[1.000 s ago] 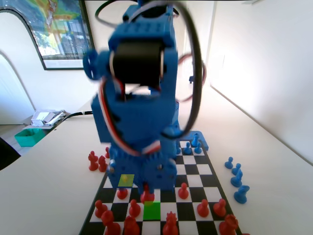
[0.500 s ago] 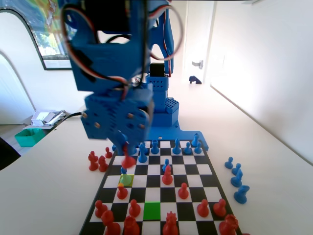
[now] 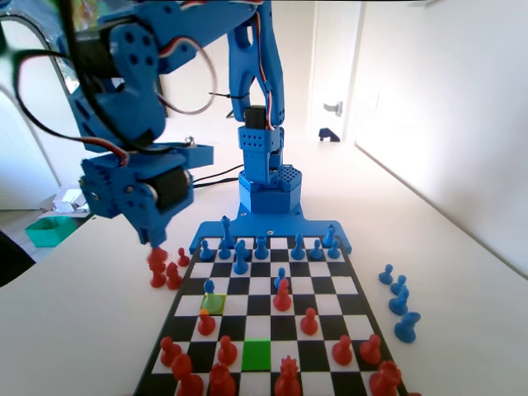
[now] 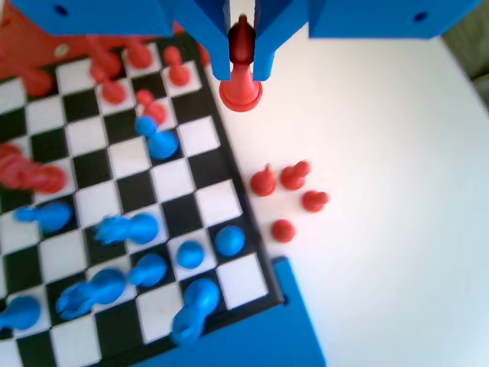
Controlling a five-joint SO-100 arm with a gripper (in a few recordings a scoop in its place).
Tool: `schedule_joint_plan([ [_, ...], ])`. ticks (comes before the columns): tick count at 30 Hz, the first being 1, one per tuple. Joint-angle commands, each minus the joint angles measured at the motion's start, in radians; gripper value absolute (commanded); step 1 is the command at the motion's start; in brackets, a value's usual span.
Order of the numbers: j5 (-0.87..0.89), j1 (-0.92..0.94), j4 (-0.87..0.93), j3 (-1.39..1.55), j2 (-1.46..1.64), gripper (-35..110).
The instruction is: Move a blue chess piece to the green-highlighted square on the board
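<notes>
Blue plastic makes up the two-finger gripper [image 3: 155,242], which hangs at the left of the fixed view, off the left edge of the black-and-white chequered board [image 3: 344,285] and over the pale table top [image 3: 82,313]. In the wrist view the gripper [image 4: 241,69] has its jaws drawn narrow and clamped on the head of a small red plastic pawn [image 4: 241,86]. The pawn's round base hangs below the jaw tips, clear of the table, just outside the board's thin black rim.

In the fixed view a cluster of loose red pawns [image 3: 165,268] stands on the table directly under and just in front of the jaws. In the wrist view the same four red pawns [image 4: 286,195] lie below and slightly right of the jaws, close to the board edge but off it.

Further right in the fixed view, well apart from the jaws and lower, the small blue plastic pawn with a round head [image 3: 209,286] stands upright at the far edge of a dull yellow-green square [image 3: 213,303]. In the wrist view this blue pawn [image 4: 160,143] sits below and to the left of the jaws, two files in from the rim, with a red pawn close beyond it.

The bright green-highlighted square [image 3: 256,355] lies right of the jaws again and far nearer the fixed camera, bare, with red pieces on the squares around it.

At the far right of the fixed view a group of blue pieces [image 3: 398,301] stands on the table off the board, the whole board's width from the jaws.
</notes>
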Motion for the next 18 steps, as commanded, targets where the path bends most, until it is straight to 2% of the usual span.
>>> schedule_joint_plan([
  [1, -0.018, 0.052, 0.003, -0.057, -0.017, 1],
  [18, -0.032, 0.097, -0.282, 0.005, -0.236, 1],
])
